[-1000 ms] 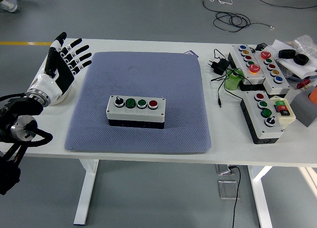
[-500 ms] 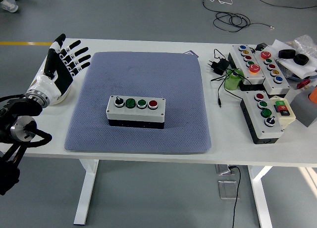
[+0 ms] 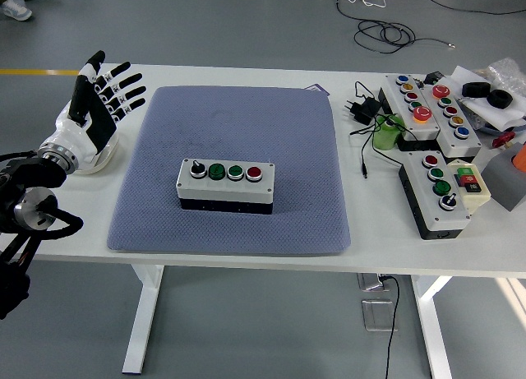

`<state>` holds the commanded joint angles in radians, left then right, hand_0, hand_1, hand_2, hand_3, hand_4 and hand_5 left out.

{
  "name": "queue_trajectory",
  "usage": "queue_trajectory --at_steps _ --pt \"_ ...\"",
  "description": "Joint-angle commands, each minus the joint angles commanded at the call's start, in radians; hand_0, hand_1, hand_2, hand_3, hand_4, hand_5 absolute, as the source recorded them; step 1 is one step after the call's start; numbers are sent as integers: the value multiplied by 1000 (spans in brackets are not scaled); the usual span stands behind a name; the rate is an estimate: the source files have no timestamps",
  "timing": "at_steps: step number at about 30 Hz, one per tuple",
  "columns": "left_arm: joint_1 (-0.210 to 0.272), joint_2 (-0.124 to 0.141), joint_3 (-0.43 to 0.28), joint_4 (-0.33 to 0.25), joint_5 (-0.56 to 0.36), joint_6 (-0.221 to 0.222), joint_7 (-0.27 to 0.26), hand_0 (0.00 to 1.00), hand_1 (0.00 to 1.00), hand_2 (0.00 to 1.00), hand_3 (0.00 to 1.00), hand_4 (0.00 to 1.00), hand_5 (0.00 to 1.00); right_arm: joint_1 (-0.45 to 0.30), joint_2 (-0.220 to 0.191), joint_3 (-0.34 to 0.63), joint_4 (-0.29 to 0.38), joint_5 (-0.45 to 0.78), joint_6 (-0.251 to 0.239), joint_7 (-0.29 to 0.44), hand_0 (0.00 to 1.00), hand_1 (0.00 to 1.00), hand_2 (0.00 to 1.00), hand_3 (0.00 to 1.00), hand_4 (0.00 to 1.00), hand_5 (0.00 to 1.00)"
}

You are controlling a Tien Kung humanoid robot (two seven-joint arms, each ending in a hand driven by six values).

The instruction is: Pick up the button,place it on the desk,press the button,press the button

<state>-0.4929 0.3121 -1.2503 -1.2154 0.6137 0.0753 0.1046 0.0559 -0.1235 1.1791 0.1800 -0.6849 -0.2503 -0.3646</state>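
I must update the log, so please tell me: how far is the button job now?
Not begun, it seems: the button box just sits on the blue mat. In hand: nothing; the left hand is open at the table's left edge, apart from the box. Left: pressing; nothing shows any press.

green battery (image 3: pixel 385 136) beside black adapter (image 3: pixel 361 110)

I could read no text, number or brand anywhere in the head view. The button box (image 3: pixel 225 184) on the mat showed only plain coloured caps and a black knob. The control boxes (image 3: pixel 431 108) at the right of the tabletop (image 3: pixel 386 231) were unlabelled as far as I could see, and one (image 3: pixel 470 179) carried small dark marks on red and green patches, too small to read.
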Motion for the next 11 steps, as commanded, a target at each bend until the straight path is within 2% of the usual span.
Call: queue_trajectory --at_steps 11 --pt "1 -4 1 3 -2 6 -4 808 811 821 880 692 998 2 -1 -8 0 12 1 5 654 510 551 604 294 407"
